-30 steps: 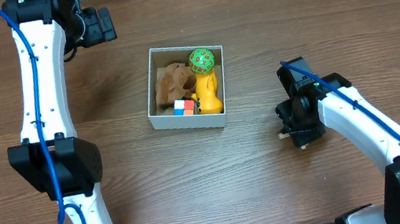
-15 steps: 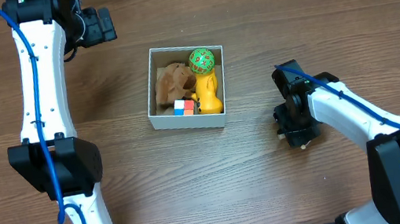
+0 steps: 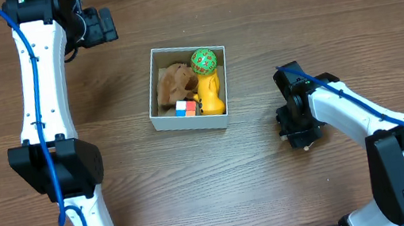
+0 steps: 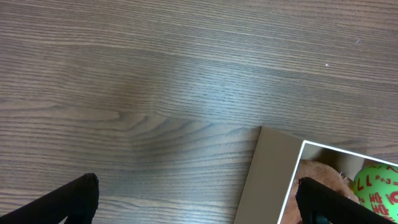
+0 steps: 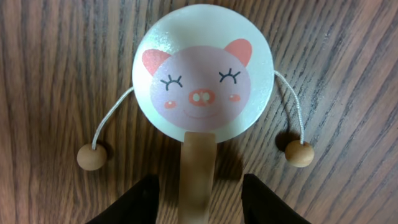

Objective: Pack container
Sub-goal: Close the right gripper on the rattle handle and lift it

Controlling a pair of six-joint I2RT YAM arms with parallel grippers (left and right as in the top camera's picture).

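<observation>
Right arm was the only mover over the last second: its gripper lowered a little toward the table. It stayed well off the container's right side, on bare table (image 3: pixel 198 194). Left arm didn't move.

Right gripper (image 5: pixel 200 185) sat over the pig-face drum (image 5: pixel 202 78), which lay flat on the table to the right of the container. Fingers (image 5: pixel 138 202) were parted to a moderate gap, one either side of the wooden handle (image 5: pixel 198 168). No contact visible, nothing held. Both string beads (image 5: pixel 91 157) lay loose on the wood beside the drum head.

My read: that descent was the approach for a handle grasp. Pick was lined up but not closed.

Left gripper (image 4: pixel 198 186) hung above the table off the container's upper-left corner, fingers spread wide and empty.

Container sat mid-table between the arms. It already held a brown plush (image 3: pixel 174 80), a green lattice ball (image 3: pixel 204 60), a yellow toy (image 3: pixel 212 95) and a red-white-blue cube (image 3: pixel 185 108).

Judging by that, the drum was the only item visible outside the container, so the task looked nearly done. The fit looked tight, with the box mostly full.
</observation>
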